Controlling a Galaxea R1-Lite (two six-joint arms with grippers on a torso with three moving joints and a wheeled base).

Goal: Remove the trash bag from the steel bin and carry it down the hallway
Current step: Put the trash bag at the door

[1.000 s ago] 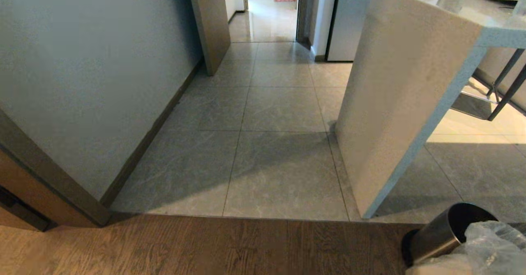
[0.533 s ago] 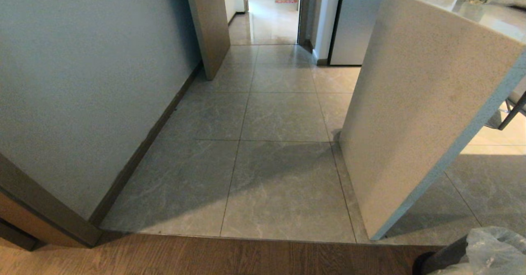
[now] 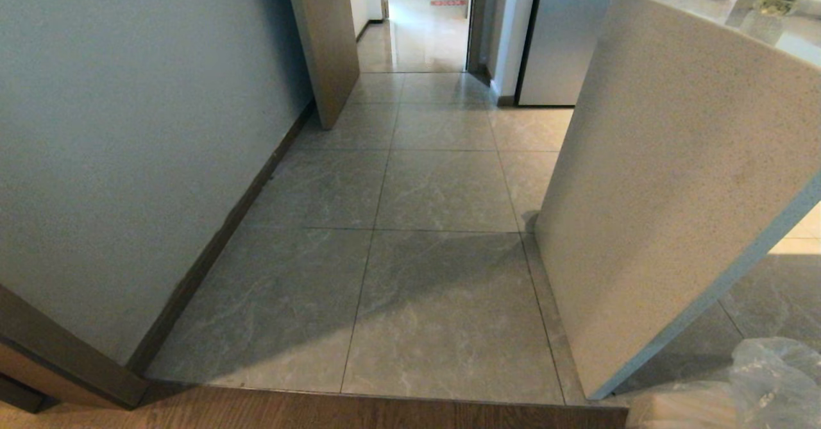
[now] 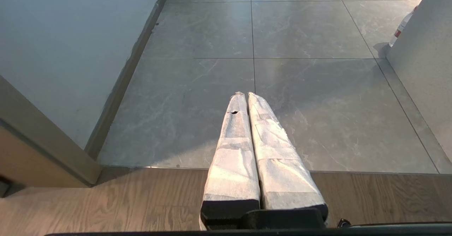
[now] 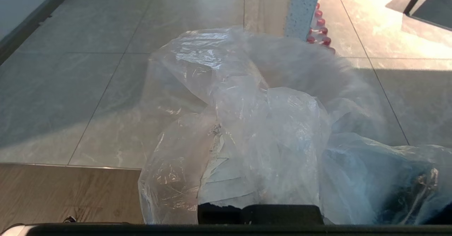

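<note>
Looking ahead from the edge of the wood-plank floor [image 3: 321, 413], we see the hallway [image 3: 417, 179] of grey marbled tiles running between a pale wall [image 3: 128, 127] and a speckled stone counter [image 3: 673, 179] toward an open doorway. Our right gripper [image 5: 226, 140] is clamped on the trash bag [image 5: 254, 123], whose crinkled clear plastic drapes over the fingers and shows at the head view's lower right corner. Our left gripper [image 4: 243, 94] hangs over the tiles with its wrapped fingers [image 4: 233, 151] pressed together, holding nothing.

A pale speckled stone worktop [image 3: 673, 179] stands on the right, a pack of red-capped bottles [image 5: 320, 28] on the floor by its foot, a grey-white wall [image 3: 128, 127] with a dark baseboard [image 3: 218, 236] on the left, and brown wood planks [image 4: 106, 200] nearest.
</note>
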